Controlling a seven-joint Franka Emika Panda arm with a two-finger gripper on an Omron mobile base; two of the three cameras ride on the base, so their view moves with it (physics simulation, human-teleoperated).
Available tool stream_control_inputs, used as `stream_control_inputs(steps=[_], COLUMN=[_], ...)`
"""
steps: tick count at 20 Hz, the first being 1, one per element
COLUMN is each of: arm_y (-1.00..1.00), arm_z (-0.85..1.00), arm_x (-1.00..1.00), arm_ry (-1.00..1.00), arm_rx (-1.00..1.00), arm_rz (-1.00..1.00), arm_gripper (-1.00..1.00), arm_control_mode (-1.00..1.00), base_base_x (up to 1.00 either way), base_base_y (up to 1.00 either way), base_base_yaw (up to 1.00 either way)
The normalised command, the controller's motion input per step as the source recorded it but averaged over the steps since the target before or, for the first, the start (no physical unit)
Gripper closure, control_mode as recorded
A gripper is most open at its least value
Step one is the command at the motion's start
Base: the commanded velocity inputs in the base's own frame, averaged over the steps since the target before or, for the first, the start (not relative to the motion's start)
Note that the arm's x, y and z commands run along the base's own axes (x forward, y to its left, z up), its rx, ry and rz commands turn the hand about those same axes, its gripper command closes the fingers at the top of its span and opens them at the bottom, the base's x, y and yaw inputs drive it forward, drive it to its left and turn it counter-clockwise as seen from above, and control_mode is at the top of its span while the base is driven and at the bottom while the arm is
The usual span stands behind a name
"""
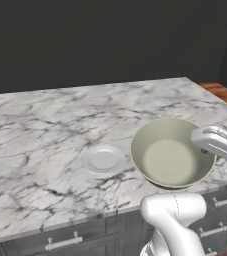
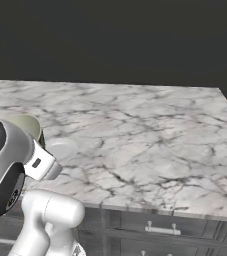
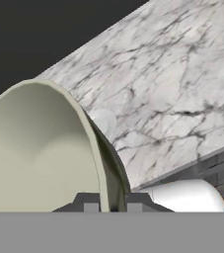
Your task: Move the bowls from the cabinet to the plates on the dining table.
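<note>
The claw point(image 3: 108, 203) was closed down tight on the rim of a bowl point(image 3: 39, 153); in the hand view the two dark fingertips point(image 3: 90, 201) sat on either side of the thin rim, one inside and one outside. The bowl was carried tilted, its pale cream-green inside facing the left base camera, where it hung over the near edge of the dining table point(image 1: 45, 120), at about four o'clock in that picture. The white hand gripped the rim at the bowl's three o'clock side there.

A small pale plate point(image 1: 103, 160) lay flat on the marble top, just beside the bowl at its nine o'clock in the left base view. Whether the bowl touched the table could not be told. In the right base view the plate point(image 2: 62, 148) showed at about nine o'clock, partly behind the arm, with the bowl point(image 2: 27, 125) just past it at its ten o'clock, mostly hidden by the robot's wrist.

Dark grey drawers point(image 2: 160, 227) with short silver handles ran below the table's near edge.
</note>
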Motion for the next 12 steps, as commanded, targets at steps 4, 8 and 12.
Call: stream_control_inputs(steps=[4,8,12], arm_y=[0.0,0.0,0.02], arm_z=[0.0,0.0,-0.01], arm_x=[0.0,0.13,0.42], arm_ry=[0.0,0.0,0.01], arm_rx=[0.0,0.0,0.0], arm_rz=[0.0,0.0,0.0], arm_gripper=[1.0,1.0,1.0], arm_control_mode=[-1.0,-1.0,-1.0], base_base_x=[0.0,0.0,0.0], base_base_y=[0.0,0.0,0.0], base_base_yaw=[0.0,0.0,0.0])
